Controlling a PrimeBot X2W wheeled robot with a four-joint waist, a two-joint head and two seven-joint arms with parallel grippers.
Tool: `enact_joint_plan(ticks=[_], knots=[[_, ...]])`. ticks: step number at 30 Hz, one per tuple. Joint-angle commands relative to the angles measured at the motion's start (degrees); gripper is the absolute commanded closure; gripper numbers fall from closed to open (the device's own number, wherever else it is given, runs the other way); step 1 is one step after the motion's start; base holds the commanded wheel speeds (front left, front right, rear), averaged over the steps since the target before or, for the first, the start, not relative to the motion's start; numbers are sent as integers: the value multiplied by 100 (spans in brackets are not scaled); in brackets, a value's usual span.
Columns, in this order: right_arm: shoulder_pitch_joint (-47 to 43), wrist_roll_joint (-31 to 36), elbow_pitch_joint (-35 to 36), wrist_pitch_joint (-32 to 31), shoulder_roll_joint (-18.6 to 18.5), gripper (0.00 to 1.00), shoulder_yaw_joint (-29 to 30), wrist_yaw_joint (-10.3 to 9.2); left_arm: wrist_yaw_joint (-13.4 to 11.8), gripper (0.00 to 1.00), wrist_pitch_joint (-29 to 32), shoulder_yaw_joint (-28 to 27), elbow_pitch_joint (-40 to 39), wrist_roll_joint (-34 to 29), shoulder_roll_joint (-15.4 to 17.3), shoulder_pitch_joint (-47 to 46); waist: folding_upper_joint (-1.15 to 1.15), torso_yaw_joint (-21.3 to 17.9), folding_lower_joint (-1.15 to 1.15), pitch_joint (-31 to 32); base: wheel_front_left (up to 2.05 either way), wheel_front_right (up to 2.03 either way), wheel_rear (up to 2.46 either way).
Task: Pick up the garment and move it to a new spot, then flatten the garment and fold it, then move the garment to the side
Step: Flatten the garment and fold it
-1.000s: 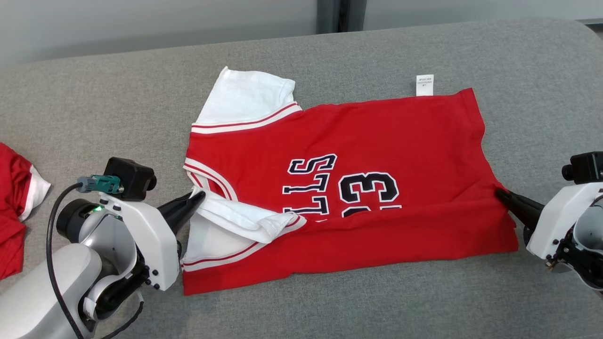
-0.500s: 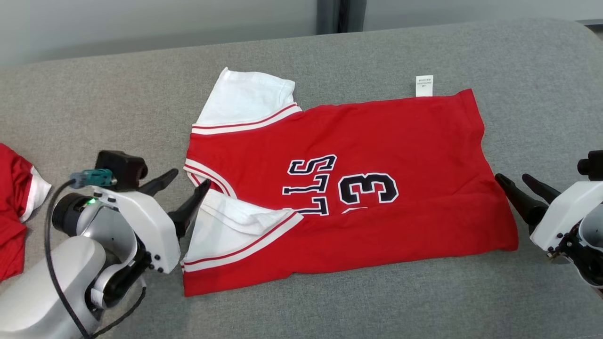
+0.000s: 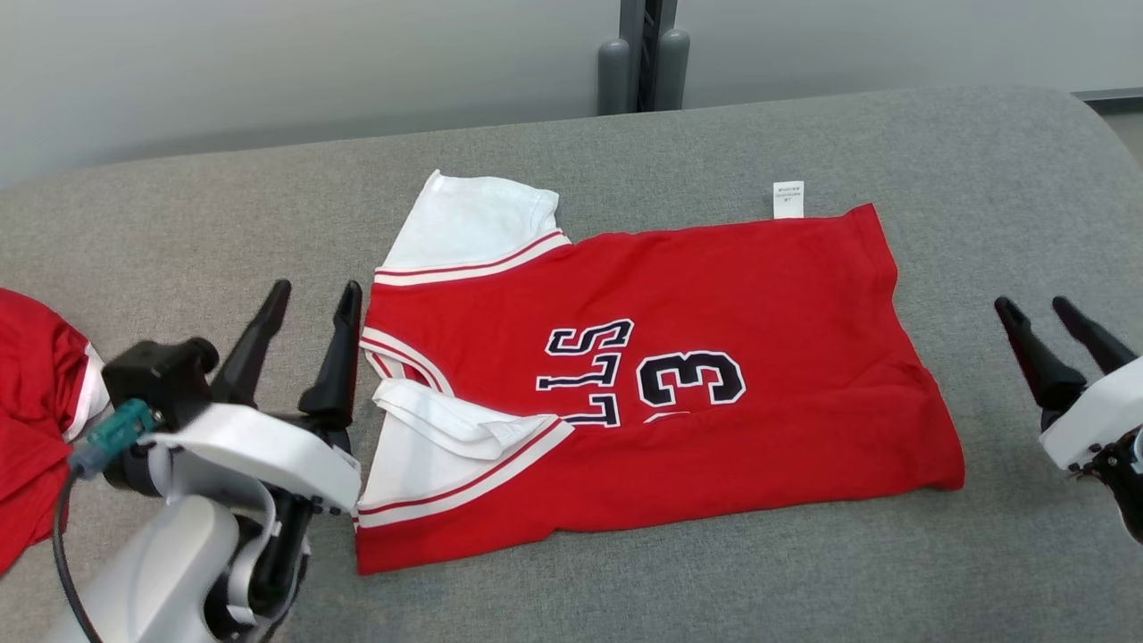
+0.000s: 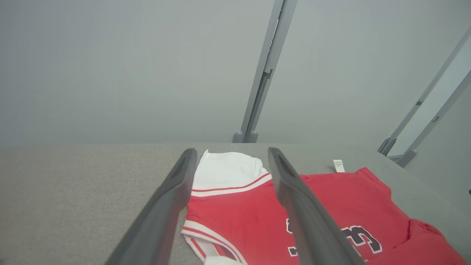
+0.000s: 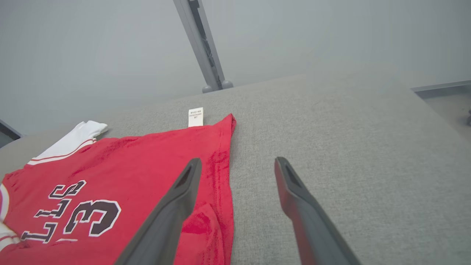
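Note:
The garment (image 3: 714,295) lies spread on the grey padded surface (image 3: 804,572), folded over along its near edge. It is a red jersey with black-and-white lettering, and a white sleeve lies at the far left. A second white sleeve (image 3: 438,438) is bunched at its near left, and a small white tag (image 3: 788,198) pokes out at the back. My left gripper (image 3: 317,290) stands open just left of the collar, holding nothing. My right gripper (image 3: 1031,305) is open too, a little way off the garment's right hem. The wrist views show the garment (image 4: 331,198) (image 5: 128,165) beyond my open left gripper (image 4: 232,151) and beside my open right gripper (image 5: 238,160).
Another red garment with a white edge (image 3: 36,429) lies at the far left of the surface. Grey posts (image 3: 641,54) stand behind the back edge against a pale wall. The surface's rounded corner (image 3: 1080,116) is at the far right.
Both grippers opened and let go of the garment, then drew back from its left sleeve and right hem. The released sleeve settled. The head camera also shifted, showing more of the wall.

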State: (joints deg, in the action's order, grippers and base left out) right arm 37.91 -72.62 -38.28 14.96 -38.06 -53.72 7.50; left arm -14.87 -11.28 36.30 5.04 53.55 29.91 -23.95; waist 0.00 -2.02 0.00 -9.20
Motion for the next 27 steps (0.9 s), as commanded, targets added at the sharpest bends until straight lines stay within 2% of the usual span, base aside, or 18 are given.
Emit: enact_joint_plan(ticks=[1, 3, 4, 6, 11, 13, 19, 27], knots=[[-245, 414, 36, 33, 96, 0, 476, -2, -57, 0, -143, -33, -10, -25, -93, 185, 0, -6, 0, 36, 0, 0, 0], [-558, 1029, 184, 24, 281, 0, 1194, -2, -118, 0, -271, -72, 30, -134, -215, 383, 0, -3, 0, 71, 0, 0, 0], [-558, 1029, 184, 24, 281, 0, 1194, -2, -118, 0, -271, -72, 30, -134, -215, 383, 0, -3, 0, 71, 0, 0, 0], [-898, 1663, 384, 25, 477, 0, 1944, -2, -164, 0, -346, -142, 93, -256, -383, 592, 0, 4, 0, 95, 0, 0, 0], [-1839, 3008, 1114, 26, 1146, 0, 3430, -2, -255, 0, -387, -414, 245, -843, -785, 1003, 0, 33, 0, 119, 0, 0, 0], [-2107, 3392, 1375, 27, 1372, 0, 3831, -2, -183, 0, -388, -527, 342, -1068, -955, 1215, 0, 43, 0, 127, 0, 0, 0], [-2563, 4054, 1760, 27, 1813, 0, 4341, -2, 17, 0, -391, -573, 1092, -1535, -1344, 1498, 0, 37, 0, 149, 0, 0, 0], [-2625, 4278, 1798, 27, 1989, 0, 4564, -2, 73, 0, -298, -621, 2355, -1384, -1683, 1287, 0, -42, 0, 46, 0, 0, 0]])
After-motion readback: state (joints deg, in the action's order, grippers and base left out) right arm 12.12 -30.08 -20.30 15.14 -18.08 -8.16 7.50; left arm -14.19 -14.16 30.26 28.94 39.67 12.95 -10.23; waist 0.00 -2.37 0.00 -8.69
